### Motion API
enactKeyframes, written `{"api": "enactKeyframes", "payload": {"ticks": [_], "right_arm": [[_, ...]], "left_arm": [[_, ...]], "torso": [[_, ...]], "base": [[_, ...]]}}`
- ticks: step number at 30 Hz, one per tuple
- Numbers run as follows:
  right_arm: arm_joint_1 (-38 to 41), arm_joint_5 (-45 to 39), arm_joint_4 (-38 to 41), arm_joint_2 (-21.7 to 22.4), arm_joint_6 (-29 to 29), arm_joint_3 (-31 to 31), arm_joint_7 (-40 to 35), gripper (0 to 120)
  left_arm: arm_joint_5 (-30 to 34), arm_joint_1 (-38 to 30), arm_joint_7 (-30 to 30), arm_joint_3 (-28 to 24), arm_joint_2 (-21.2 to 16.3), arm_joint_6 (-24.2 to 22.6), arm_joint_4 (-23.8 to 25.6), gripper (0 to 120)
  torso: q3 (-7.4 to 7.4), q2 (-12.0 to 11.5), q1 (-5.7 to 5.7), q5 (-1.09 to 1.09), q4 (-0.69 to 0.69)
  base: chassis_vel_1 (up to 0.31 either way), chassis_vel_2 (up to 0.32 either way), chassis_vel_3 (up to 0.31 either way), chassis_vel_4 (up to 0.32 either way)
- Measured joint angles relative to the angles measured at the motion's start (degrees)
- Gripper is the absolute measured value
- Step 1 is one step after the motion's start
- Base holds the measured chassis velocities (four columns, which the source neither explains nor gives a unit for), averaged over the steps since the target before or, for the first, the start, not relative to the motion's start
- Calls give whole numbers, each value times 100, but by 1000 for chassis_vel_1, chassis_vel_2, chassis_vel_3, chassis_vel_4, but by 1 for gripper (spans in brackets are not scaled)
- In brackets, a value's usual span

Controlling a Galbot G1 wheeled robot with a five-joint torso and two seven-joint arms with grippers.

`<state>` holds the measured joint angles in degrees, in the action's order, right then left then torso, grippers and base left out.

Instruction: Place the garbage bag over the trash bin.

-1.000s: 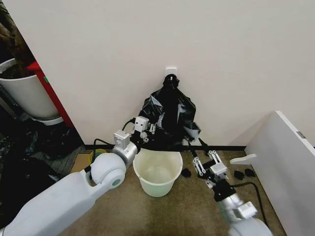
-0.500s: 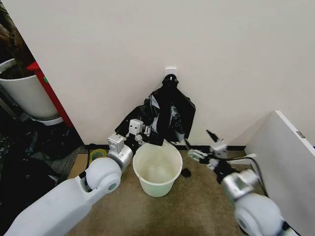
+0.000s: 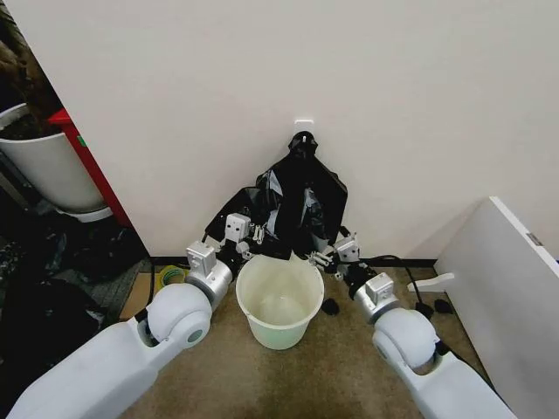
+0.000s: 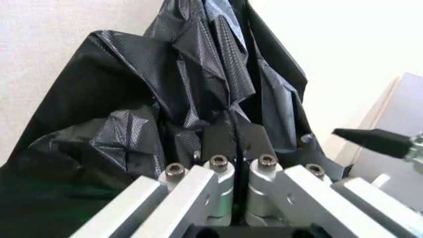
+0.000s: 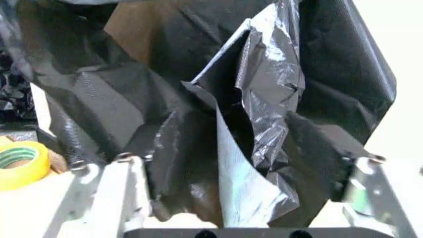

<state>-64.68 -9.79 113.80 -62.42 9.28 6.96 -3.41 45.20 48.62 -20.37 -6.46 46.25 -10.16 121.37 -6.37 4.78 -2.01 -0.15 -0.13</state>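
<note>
The left gripper (image 4: pixel 233 144) is clamped on a fold of the garbage bag (image 3: pixel 293 209) hanging just behind the trash bin (image 3: pixel 279 301), while the right gripper (image 5: pixel 244 163), spread wide, straddles loose plastic near yellow tape (image 5: pixel 20 163).

Beige wall (image 3: pixel 175 87), brown carpet (image 3: pixel 332 375)

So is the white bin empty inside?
Empty. The head view looks down at a slant into the bin and shows its bare pale bottom. The bag hangs behind it, not yet over the rim.
</note>
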Motion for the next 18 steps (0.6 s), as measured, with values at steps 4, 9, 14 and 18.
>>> {"api": "enactKeyframes", "payload": {"ticks": [4, 9, 14, 18], "right_arm": [[113, 72, -133, -13, -3, -48, -22, 43], [151, 96, -206, -7, -5, -75, -25, 31], [120, -48, -244, 20, 69, -101, -13, 10], [74, -362, -136, 35, 140, -51, -71, 0]], "left_arm": [[-4, 27, 0, 23, -6, -5, 40, 0], [-3, 41, 0, 29, -8, -8, 53, 0], [-3, 60, -3, 37, -18, -10, 73, 0], [-3, 100, -4, 96, -33, -11, 104, 0]], "torso": [[0, 0, 0, 0, 0], [0, 0, 0, 0, 0], [0, 0, 0, 0, 0], [0, 0, 0, 1, 0]], "base": [[0, 0, 0, 0], [0, 0, 0, 0], [0, 0, 0, 0], [0, 0, 0, 0]]}}
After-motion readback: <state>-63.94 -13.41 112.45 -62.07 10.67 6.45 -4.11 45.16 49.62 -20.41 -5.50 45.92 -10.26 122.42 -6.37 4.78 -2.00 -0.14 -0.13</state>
